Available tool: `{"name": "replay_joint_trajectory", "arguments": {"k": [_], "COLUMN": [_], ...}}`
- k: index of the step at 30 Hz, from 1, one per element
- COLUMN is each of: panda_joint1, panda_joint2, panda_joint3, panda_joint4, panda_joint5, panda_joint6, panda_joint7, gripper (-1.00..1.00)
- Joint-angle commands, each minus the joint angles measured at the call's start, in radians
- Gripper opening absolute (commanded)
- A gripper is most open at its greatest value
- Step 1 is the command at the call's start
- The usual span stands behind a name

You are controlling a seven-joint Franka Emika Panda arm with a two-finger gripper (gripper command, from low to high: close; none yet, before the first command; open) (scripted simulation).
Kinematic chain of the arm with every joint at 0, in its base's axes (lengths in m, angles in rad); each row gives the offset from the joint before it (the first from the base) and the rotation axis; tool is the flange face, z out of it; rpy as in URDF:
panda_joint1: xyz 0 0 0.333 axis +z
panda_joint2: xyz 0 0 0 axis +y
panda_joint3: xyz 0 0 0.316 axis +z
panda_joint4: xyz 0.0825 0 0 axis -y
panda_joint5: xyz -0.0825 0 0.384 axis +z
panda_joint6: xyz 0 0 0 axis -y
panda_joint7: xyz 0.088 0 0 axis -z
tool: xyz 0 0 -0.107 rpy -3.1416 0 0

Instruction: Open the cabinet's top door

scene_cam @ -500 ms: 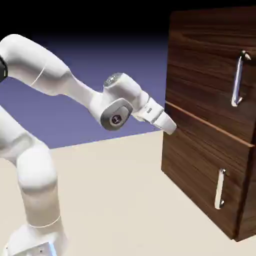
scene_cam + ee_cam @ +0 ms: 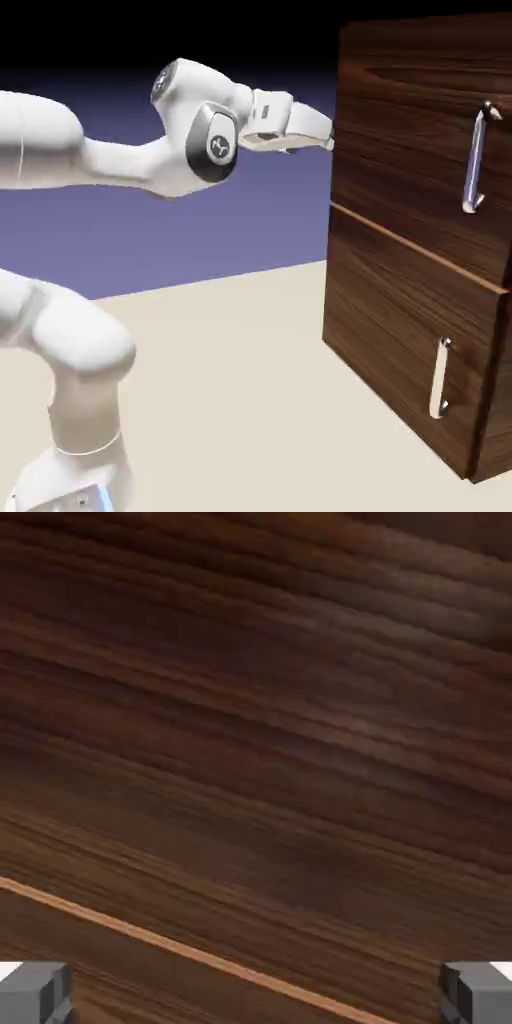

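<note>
The white arm's hand has climbed since half a second ago, from beside the seam between the two doors up to the upper part of the cabinet's (image 2: 420,250) left edge, and the forearm that sloped downward now runs nearly level.

The cabinet, a tall box of dark walnut-grain wood with long wavy streaks, fills the right side of the exterior view and stands on the pale beige table (image 2: 230,390). Its top door (image 2: 410,160) is the larger upper panel, shut flush, divided from the lower door (image 2: 400,350) by a thin lighter line of orange-brown wood that slants down to the right. A long, slim, polished silver bar handle (image 2: 476,160) stands upright near the top door's right edge; a shorter silver bar (image 2: 439,378) of the same make sits on the lower door beneath it.

The gripper (image 2: 322,135) points level at the top door's left edge, just beside the wood and well apart from the long handle; whether it touches the cabinet cannot be told. In the hand view, wood grain fills the frame, crossed low down by the pale seam (image 2: 200,957), and the two grey fingertips (image 2: 35,992) sit at the opposite bottom corners, spread wide with nothing between them.

Behind the gripper, the smooth, rounded white wrist with its grey circular joint cap (image 2: 213,145) sits above the bent elbow, against the blue-violet backdrop (image 2: 200,240).
</note>
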Motion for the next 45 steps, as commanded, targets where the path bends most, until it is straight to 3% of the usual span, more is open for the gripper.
{"name": "replay_joint_trajectory", "arguments": {"k": [1,31,37,38,45], "panda_joint1": [0.027,0.846,1.001,1.001,0.848], "panda_joint2": [-0.023,-0.703,-0.689,-0.689,-0.708], "panda_joint3": [-0.022,-0.669,-0.709,-0.709,-0.647], "panda_joint4": [0.012,0.359,0.507,0.507,0.289], "panda_joint5": [-0.044,-1.348,-1.434,-1.434,-1.534], "panda_joint6": [-0.011,-0.331,-0.326,-0.326,-0.489], "panda_joint7": [0.015,0.468,0.481,0.481,0.655], "gripper": [0.00,0.00,0.00,-1.00,-1.00]}}
